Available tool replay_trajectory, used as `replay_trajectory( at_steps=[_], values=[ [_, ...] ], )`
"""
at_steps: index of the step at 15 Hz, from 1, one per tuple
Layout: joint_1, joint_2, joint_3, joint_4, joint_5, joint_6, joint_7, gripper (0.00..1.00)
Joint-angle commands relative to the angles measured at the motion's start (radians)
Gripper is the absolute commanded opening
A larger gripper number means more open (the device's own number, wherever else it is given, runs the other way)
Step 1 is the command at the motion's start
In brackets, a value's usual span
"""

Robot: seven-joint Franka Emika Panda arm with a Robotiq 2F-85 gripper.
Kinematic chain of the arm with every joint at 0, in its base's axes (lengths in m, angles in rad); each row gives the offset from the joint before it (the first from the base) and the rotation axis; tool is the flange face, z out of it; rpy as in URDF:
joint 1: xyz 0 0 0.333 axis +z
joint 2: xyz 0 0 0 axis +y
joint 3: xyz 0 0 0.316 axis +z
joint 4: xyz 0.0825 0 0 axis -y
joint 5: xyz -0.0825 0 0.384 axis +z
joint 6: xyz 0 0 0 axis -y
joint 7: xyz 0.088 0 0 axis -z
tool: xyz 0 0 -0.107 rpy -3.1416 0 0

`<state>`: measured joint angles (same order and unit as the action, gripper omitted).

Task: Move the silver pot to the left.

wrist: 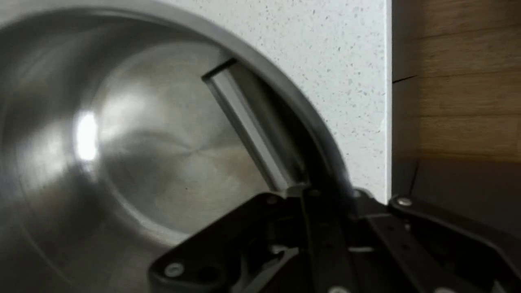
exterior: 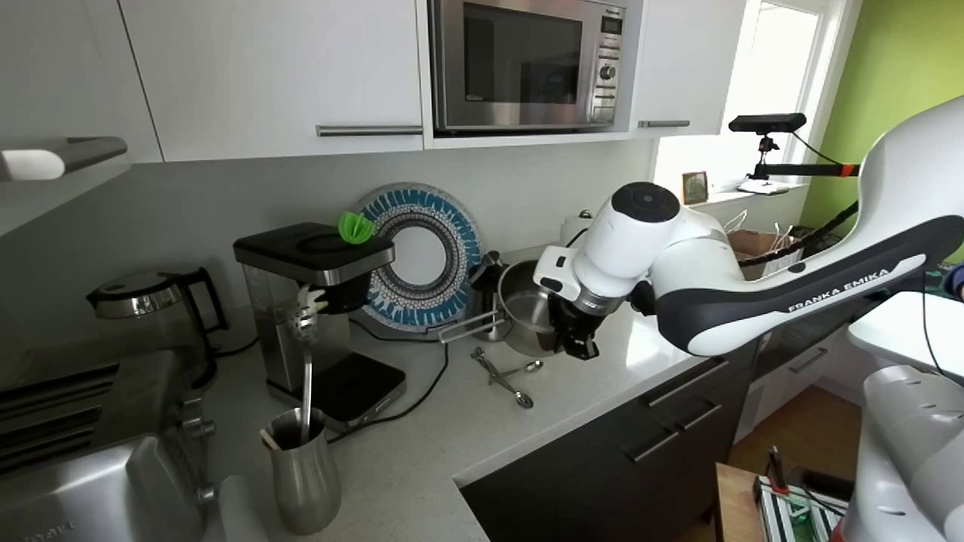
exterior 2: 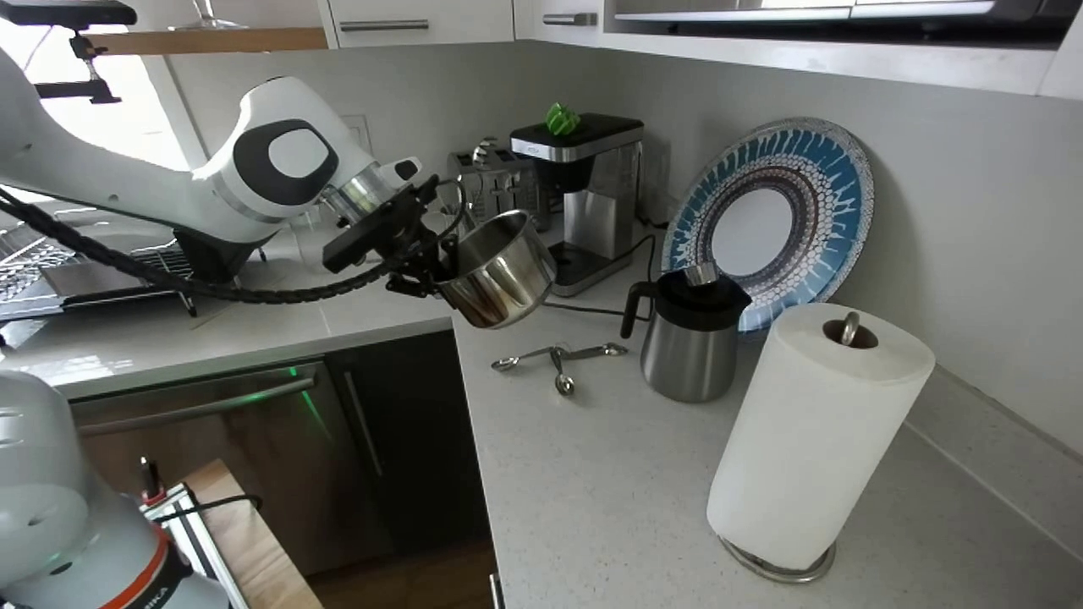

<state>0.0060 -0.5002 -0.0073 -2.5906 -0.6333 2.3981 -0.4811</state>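
We see silver screws [wrist: 174, 270] dotting our black gripper [wrist: 329, 196]; behind it come a metallic collar [exterior 2: 364, 193], a smooth white arm [exterior: 700, 256] lettered FRANKA EMIKA on a dark band [exterior: 836, 277], and a ribbed black cable [exterior 2: 211, 290].

Clamped by its rim in my jaws, the shiny silver, round, wide-mouthed stainless-steel pot [exterior 2: 505, 281] is held above the pale speckled countertop [exterior 2: 609, 482]. It is tilted: in that exterior view its mouth leans up and left, its base down and right. In an exterior view its thin looped metal handle [exterior: 474, 331] reaches left. My wrist view looks inside it.
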Motion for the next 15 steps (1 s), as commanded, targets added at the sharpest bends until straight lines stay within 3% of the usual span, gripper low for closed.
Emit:
replay_trajectory(
  at_steps=[1,5,7,9,10,14,15],
  values=[
    [0.014,0.07,-0.063,0.058,-0.059,0.039,-0.197,0.01],
    [0.055,0.158,-0.111,0.153,0.037,0.077,-0.484,0.01],
    [0.068,0.16,-0.081,0.17,0.06,0.048,-0.581,0.01],
    [0.07,0.163,-0.057,0.149,0.043,0.057,-0.652,0.01],
    [0.043,0.172,-0.054,0.143,0.047,0.067,-0.582,0.03],
    [0.054,0.184,-0.037,0.143,0.047,0.067,-0.627,0.01],
    [0.083,0.204,-0.046,0.146,0.082,0.093,-0.698,0.01]
  ],
)
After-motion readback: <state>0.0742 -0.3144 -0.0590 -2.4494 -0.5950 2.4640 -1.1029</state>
